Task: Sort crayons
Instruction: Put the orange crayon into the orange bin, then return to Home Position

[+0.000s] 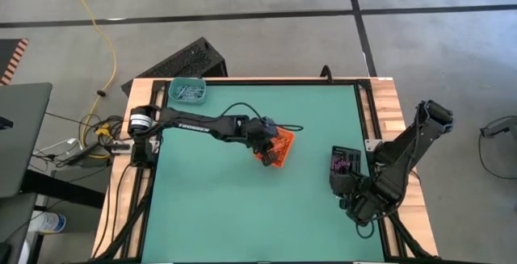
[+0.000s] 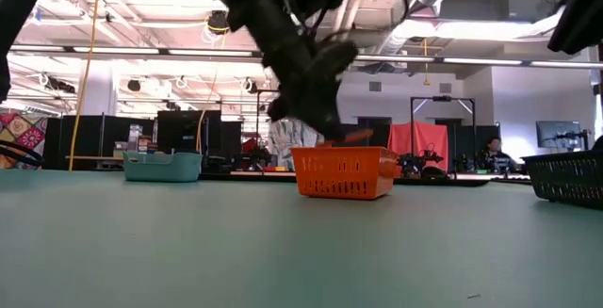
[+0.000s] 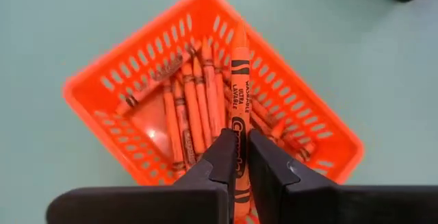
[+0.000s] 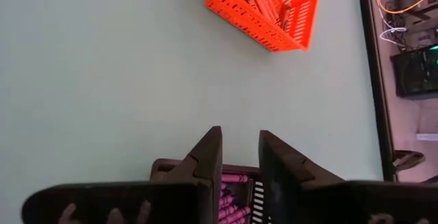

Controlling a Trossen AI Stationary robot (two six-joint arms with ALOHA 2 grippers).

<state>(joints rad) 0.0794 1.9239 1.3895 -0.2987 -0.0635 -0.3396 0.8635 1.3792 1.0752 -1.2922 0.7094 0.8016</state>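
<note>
The left tool (image 3: 237, 157) pinches an orange crayon (image 3: 239, 101) directly above the orange basket (image 3: 102, 83), its length parallel to those inside; the right tool (image 4: 239, 157) waits empty, part-open, over the dark basket (image 4: 168, 164).

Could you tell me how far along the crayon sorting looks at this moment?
Mostly done, it seems: the orange basket holds many orange crayons, the teal tray and the black basket hold theirs, and no loose crayons show on the table. In hand: the left gripper holds one orange crayon above the orange basket. Left: dropping it in. The right gripper waits over the black basket.
</note>
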